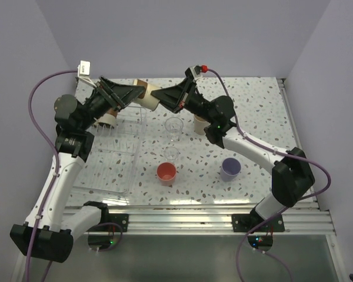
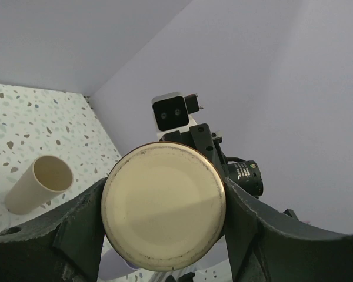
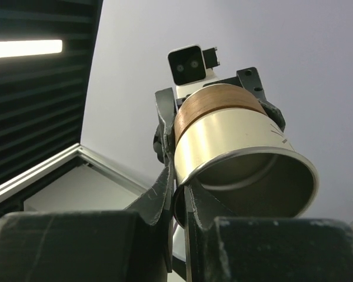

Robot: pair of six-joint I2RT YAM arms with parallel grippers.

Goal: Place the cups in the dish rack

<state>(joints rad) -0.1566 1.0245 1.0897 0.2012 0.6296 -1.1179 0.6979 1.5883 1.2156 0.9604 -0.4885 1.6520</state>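
A cream cup with a brown band (image 1: 147, 96) hangs in the air over the table's back, held from both ends. My left gripper (image 1: 136, 94) is shut on its base end; the left wrist view shows the round base (image 2: 163, 205) between both fingers (image 2: 256, 226). My right gripper (image 1: 159, 98) is shut on its rim (image 3: 247, 155), one finger inside and one outside. The clear dish rack (image 1: 109, 167) lies at the left, and another banded cup (image 1: 109, 119) stands in its far end under my left arm. The third banded cup is hidden.
On the speckled table stand a tall beige cup (image 1: 200, 124), two clear cups (image 1: 174, 127) (image 1: 171, 154), a coral-red cup (image 1: 166, 173) and a lavender cup (image 1: 230, 168). The beige cup also shows in the left wrist view (image 2: 38, 185). Walls close the back and sides.
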